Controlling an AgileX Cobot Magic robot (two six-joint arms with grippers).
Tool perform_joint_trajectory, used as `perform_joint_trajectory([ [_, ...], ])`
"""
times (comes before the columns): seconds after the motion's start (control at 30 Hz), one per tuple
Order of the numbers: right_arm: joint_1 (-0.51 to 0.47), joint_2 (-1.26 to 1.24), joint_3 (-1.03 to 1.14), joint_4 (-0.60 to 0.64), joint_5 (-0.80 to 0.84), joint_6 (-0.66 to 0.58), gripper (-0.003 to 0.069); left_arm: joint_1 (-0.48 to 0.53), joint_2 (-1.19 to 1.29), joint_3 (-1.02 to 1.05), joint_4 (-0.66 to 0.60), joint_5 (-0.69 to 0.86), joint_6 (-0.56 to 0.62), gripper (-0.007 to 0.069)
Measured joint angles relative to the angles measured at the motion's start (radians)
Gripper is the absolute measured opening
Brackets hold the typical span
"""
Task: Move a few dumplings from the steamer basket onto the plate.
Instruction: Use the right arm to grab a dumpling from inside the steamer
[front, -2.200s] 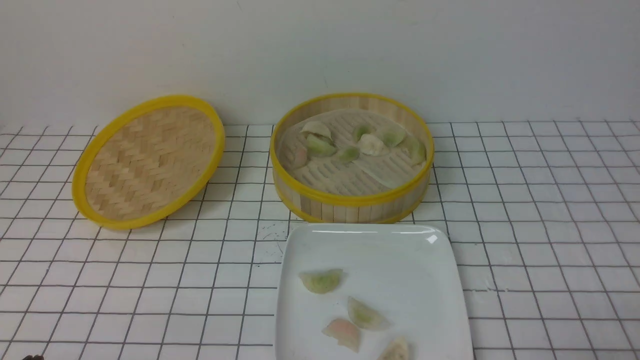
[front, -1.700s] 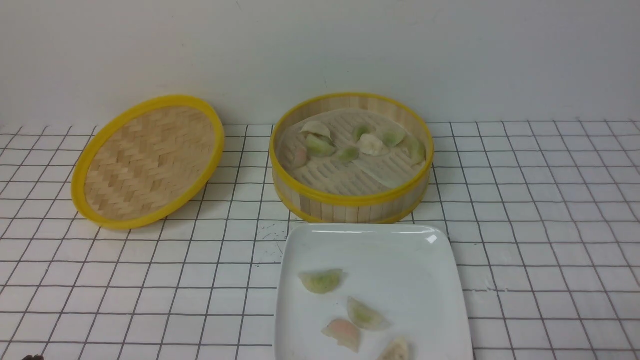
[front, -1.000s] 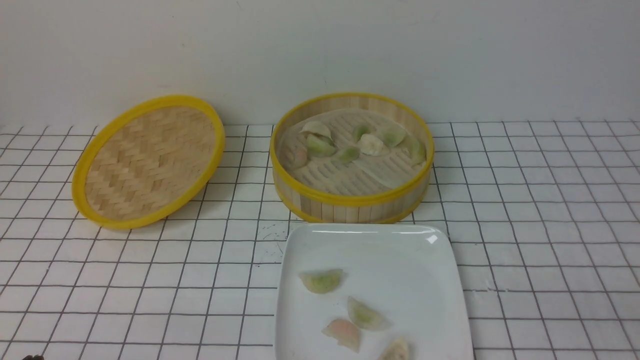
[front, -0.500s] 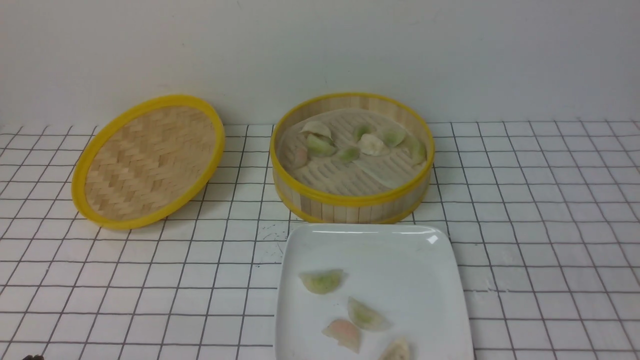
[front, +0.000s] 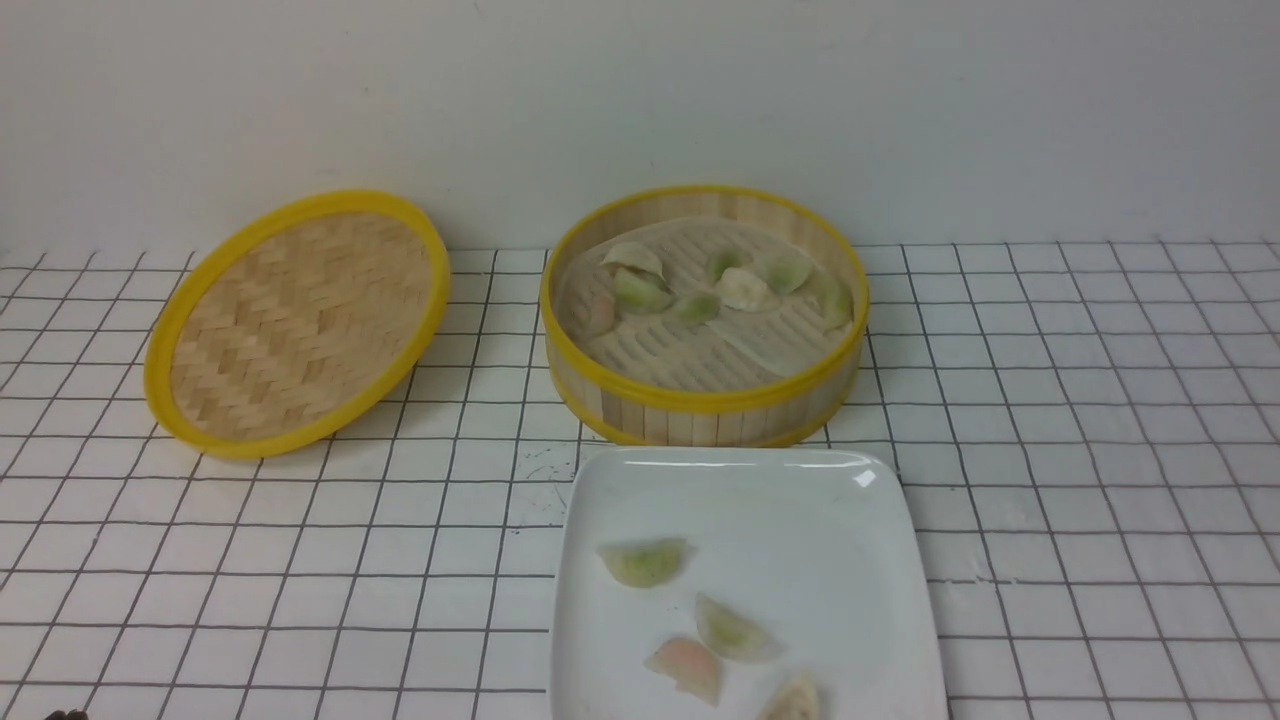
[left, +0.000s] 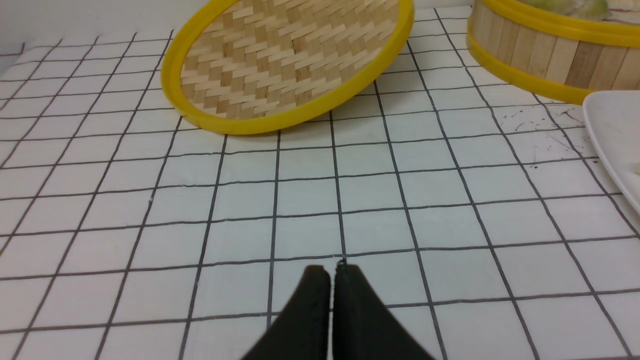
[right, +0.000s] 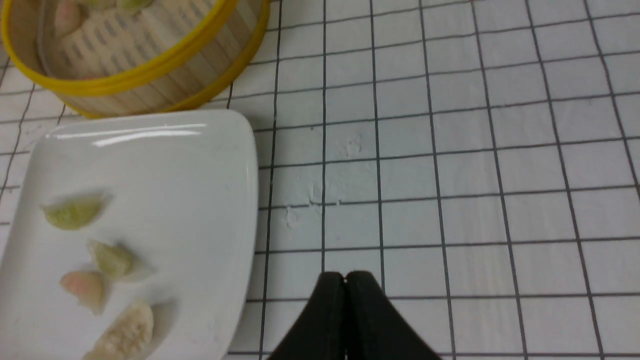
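Note:
The steamer basket (front: 705, 400) stands at the back centre and holds several dumplings (front: 640, 290) on its pale liner. The white plate (front: 790, 500) lies just in front of it with several dumplings (front: 645, 562) near its front. The plate (right: 165, 165) and its dumplings (right: 75, 212) also show in the right wrist view. My left gripper (left: 331, 270) is shut and empty over the grid cloth, well short of the lid. My right gripper (right: 345, 275) is shut and empty, beside the plate's right edge. Neither gripper shows in the front view.
The flat woven lid (front: 300, 320) with a yellow rim lies tilted at the back left; it also shows in the left wrist view (left: 285, 65). A white wall stands behind the grid-patterned table (front: 1080, 420).

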Motion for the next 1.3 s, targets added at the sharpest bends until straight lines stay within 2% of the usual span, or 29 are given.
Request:
perform_joint_trajectory([
  [0.23, 0.0, 0.017, -0.001, 0.07, 0.085, -0.072, -0.0014, 0.0, 0.0, 0.0, 0.0, 0.0, 0.0, -0.0006],
  [0.37, 0.0, 0.141, -0.032, 0.121, 0.128, -0.154, -0.0013, 0.0, 0.0, 0.0, 0.0, 0.0, 0.0, -0.0006],
  [0.53, 0.0, 0.344, -0.141, 0.129, 0.192, -0.184, -0.0013, 0.0, 0.0, 0.0, 0.0, 0.0, 0.0, -0.0006],
  [0.67, 0.018, 0.512, -0.286, 0.122, 0.2, -0.203, -0.0013, 0.0, 0.0, 0.0, 0.0, 0.0, 0.0, -0.0006],
  [0.87, 0.131, 0.737, -0.533, 0.054, 0.151, -0.179, -0.0008, 0.0, 0.0, 0.0, 0.0, 0.0, 0.0, -0.0006],
  [1.07, 0.198, 0.928, -0.778, 0.038, 0.141, -0.166, 0.0008, 0.0, 0.0, 0.0, 0.0, 0.0, 0.0, -0.0006],
  [1.3, 0.251, 1.261, -1.133, -0.039, 0.131, -0.204, 0.0095, 0.0, 0.0, 0.0, 0.0, 0.0, 0.0, -0.0006],
])
